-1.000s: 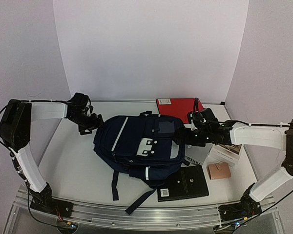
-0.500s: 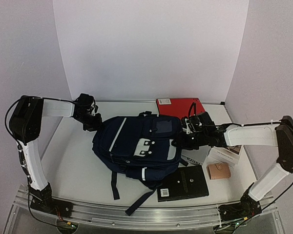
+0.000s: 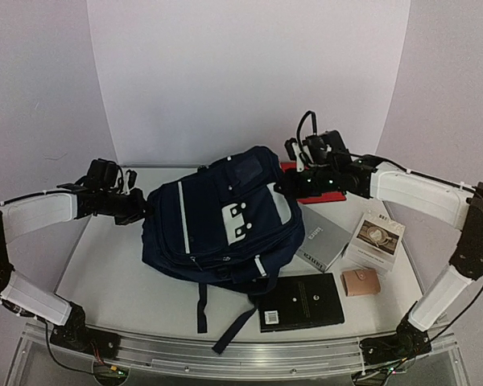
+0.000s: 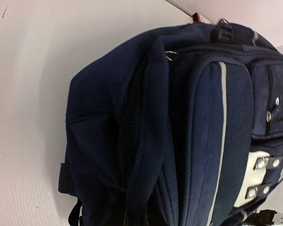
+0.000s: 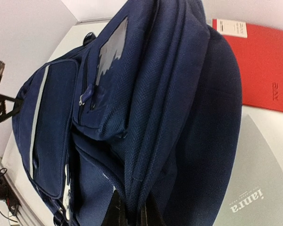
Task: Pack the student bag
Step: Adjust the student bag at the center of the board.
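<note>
The student bag [image 3: 217, 221] is a large dark navy backpack with white stripes and white patches, lying in the middle of the table with its straps trailing toward the near edge. My left gripper [image 3: 138, 211] is at its left side, shut on a fold of the bag's fabric [image 4: 137, 188]. My right gripper [image 3: 294, 189] is at the bag's top right, shut on a fold of its fabric [image 5: 141, 188]. Both sets of fingertips are mostly buried in the cloth.
A red folder [image 3: 294, 169] lies behind the bag, partly under it. A grey book [image 3: 322, 240], a white box [image 3: 374, 240], a small tan wallet [image 3: 360, 282] and a black book [image 3: 300, 301] lie to the right and near right.
</note>
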